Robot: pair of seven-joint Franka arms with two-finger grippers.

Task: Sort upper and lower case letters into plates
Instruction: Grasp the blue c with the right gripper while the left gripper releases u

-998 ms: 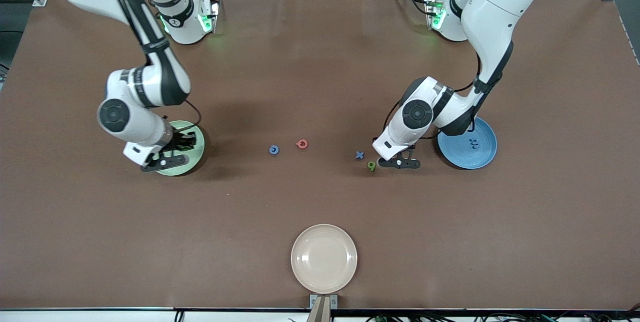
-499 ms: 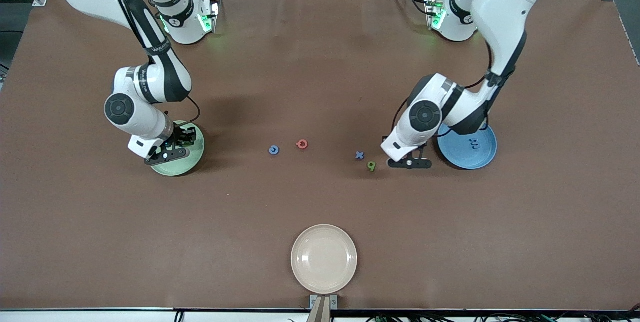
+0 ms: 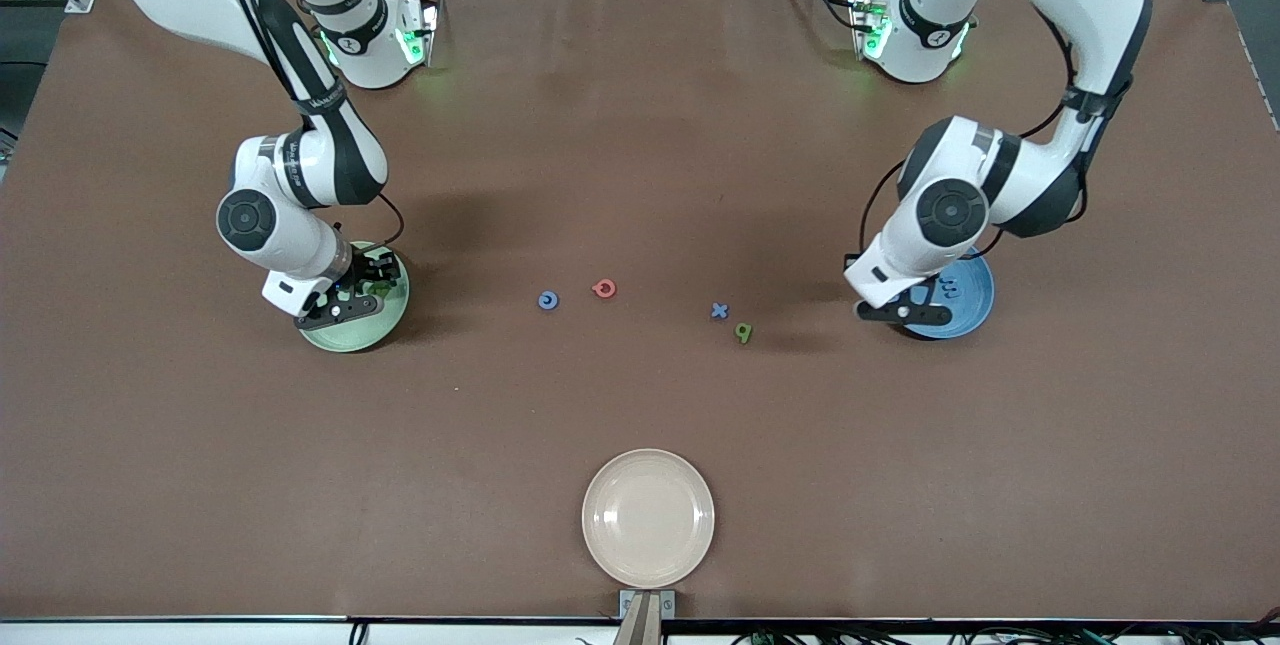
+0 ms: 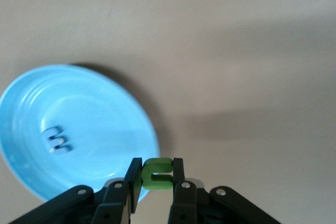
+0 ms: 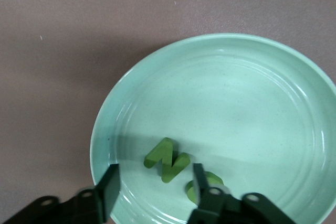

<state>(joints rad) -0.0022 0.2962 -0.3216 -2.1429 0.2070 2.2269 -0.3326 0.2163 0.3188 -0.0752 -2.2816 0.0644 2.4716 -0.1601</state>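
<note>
My left gripper (image 3: 900,313) is shut on a small green letter (image 4: 157,174) and holds it over the rim of the blue plate (image 3: 968,303). The blue plate (image 4: 94,124) holds one dark blue letter (image 4: 59,139). My right gripper (image 3: 345,303) is open and empty over the pale green plate (image 3: 352,333). In the right wrist view that plate (image 5: 252,103) holds a green zigzag letter (image 5: 167,159) and a second green letter (image 5: 203,181), partly hidden by a finger. A blue letter (image 3: 547,300), a red letter (image 3: 604,288), a blue x (image 3: 719,310) and a green letter (image 3: 743,332) lie on the table between the plates.
A cream-beige round plate (image 3: 648,517) sits empty at the table's edge nearest the front camera. The brown table (image 3: 640,405) lies bare between it and the loose letters.
My left gripper has moved with the green letter from beside the blue x and green letter to the blue plate's rim. My right gripper has shifted slightly over the green plate.
</note>
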